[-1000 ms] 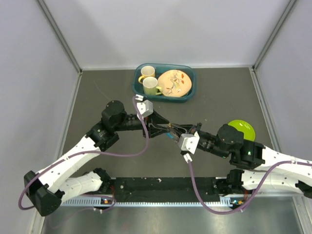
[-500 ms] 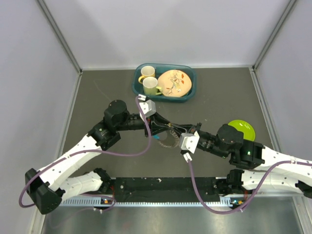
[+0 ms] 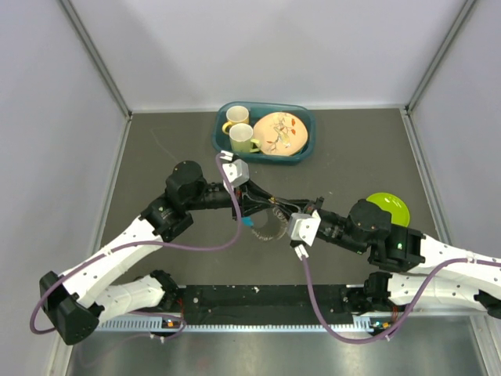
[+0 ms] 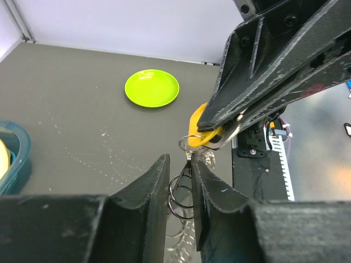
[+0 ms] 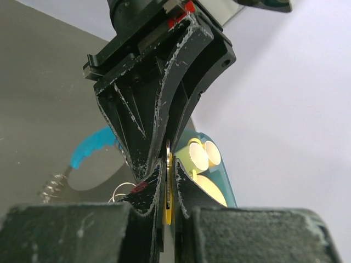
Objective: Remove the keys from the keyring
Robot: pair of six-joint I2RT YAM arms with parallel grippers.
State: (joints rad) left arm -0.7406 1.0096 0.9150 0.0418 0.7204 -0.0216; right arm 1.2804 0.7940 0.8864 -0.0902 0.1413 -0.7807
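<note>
My left jaws are closed narrow on the keyring [image 4: 184, 192], its wire touching both sides, above the middle of the table [image 4: 82, 109]. The wire is thin and round. If I pull crooked, I judge it slips out or snaps back over the key. My right jaws are clamped flat on the yellow key [image 4: 198, 130]; a hard tug could twist it loose. That key lies along my right fingers, head toward the ring. The teal part of the coiled strap dangles below.
</note>
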